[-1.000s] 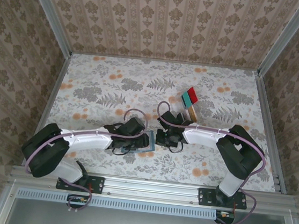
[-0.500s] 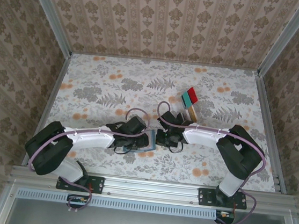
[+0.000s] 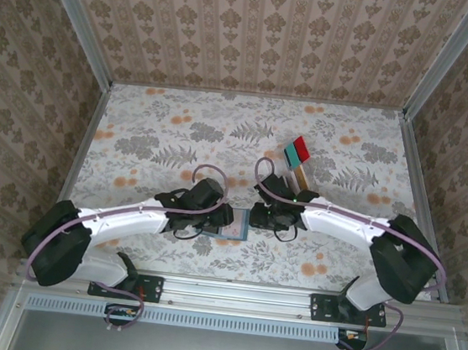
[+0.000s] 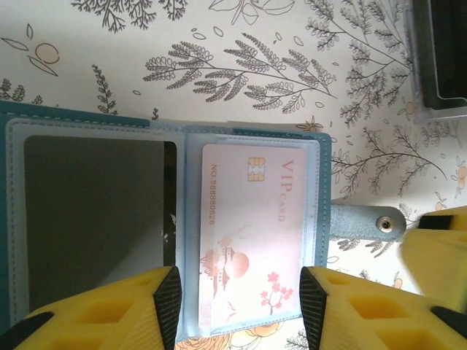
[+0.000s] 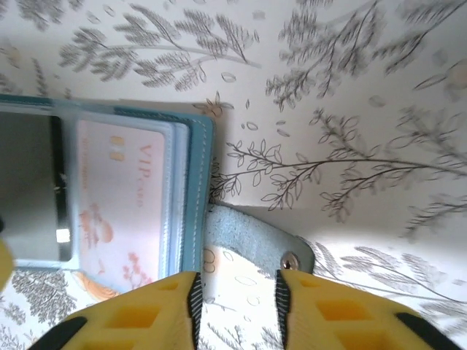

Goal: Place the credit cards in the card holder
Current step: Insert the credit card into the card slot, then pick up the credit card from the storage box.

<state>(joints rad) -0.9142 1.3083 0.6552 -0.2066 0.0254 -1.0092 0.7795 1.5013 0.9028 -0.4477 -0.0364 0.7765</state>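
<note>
Card holder [image 4: 95,219] lies open, pink card [image 4: 252,233] in its pocket

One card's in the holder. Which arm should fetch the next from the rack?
Probably right. The right gripper is open, empty and nearer the rack; the left gripper hangs over the open holder.
</note>
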